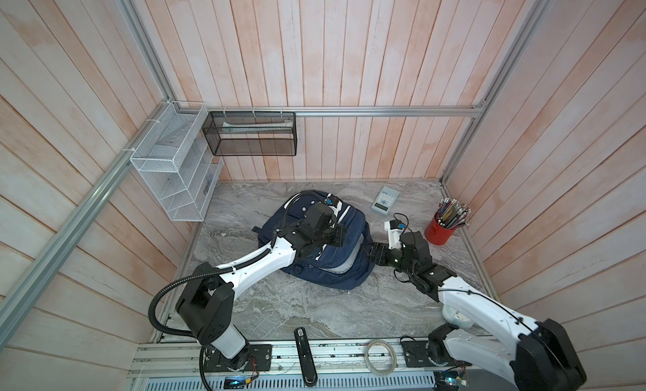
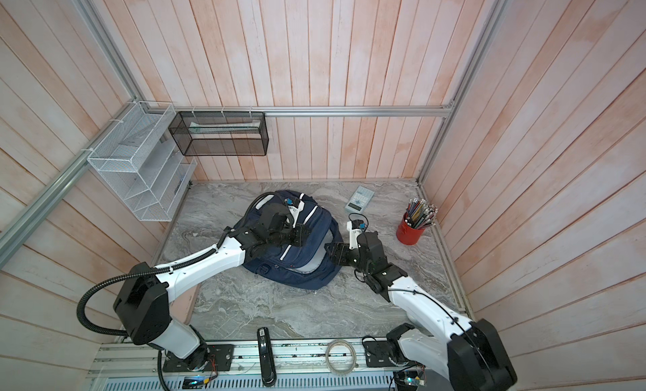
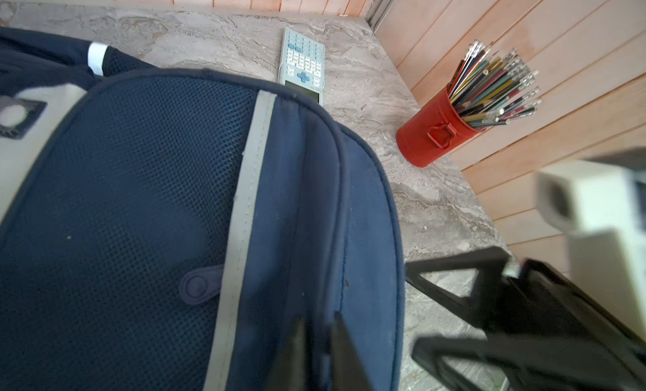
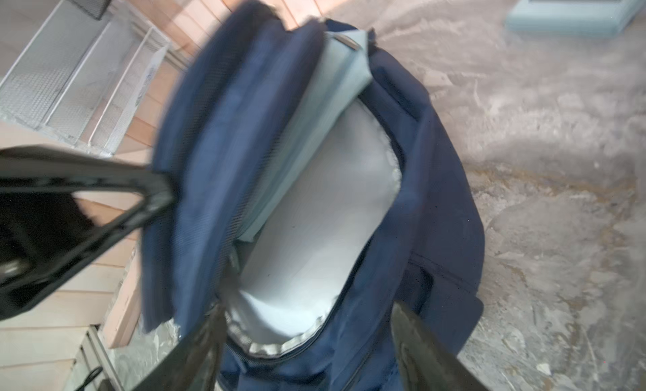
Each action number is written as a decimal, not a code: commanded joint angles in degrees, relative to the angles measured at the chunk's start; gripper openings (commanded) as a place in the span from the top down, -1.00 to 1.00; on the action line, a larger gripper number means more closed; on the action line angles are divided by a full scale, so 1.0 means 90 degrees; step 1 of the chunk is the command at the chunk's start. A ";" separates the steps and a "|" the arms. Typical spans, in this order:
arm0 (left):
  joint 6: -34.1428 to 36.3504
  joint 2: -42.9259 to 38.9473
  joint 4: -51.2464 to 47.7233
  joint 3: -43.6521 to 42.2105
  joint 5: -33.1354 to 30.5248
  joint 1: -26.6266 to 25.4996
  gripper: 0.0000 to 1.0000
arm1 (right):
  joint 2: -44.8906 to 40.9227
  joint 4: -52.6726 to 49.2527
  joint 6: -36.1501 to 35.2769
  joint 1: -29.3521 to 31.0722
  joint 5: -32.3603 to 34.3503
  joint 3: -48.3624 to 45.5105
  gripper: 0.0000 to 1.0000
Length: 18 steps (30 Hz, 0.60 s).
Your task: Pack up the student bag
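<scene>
In both top views I see the student bag mid-frame on the marble table, with the left gripper over it and the right gripper at its right edge.

Left wrist view: left fingers slightly parted, bottom centre, above the bag.

Right wrist view: right fingers spread wide at the bottom, and the bag gapes open centre-frame.

Backpack on table centre; calculator behind it, rightward; pencil cup further right; rack on left wall.
</scene>
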 commanded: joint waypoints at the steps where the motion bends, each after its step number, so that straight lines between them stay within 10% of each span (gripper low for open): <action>1: -0.0295 -0.0315 0.0232 -0.0302 0.0000 0.0045 0.05 | -0.0876 -0.0571 -0.0526 0.0158 0.0977 -0.0352 -0.48; 5: -0.0687 -0.1128 0.0236 -0.1053 -0.0388 0.0071 -0.19 | -0.1558 -0.0213 -0.0083 0.0644 0.0700 -0.0897 -0.71; 10: -0.1820 -0.2912 0.0845 -0.2904 -0.0618 0.0455 -0.26 | -0.1418 0.0391 0.0786 0.2480 0.2328 -0.1476 -0.72; 13: -0.2615 -0.3816 0.1716 -0.4216 -0.0507 0.0776 -0.70 | -0.0702 0.0792 0.0897 0.3508 0.3304 -0.1381 -0.70; 18: -0.2904 -0.3829 0.2663 -0.4991 -0.0154 0.1290 -0.71 | 0.1053 0.1069 0.0632 0.4205 0.3707 -0.0388 -0.58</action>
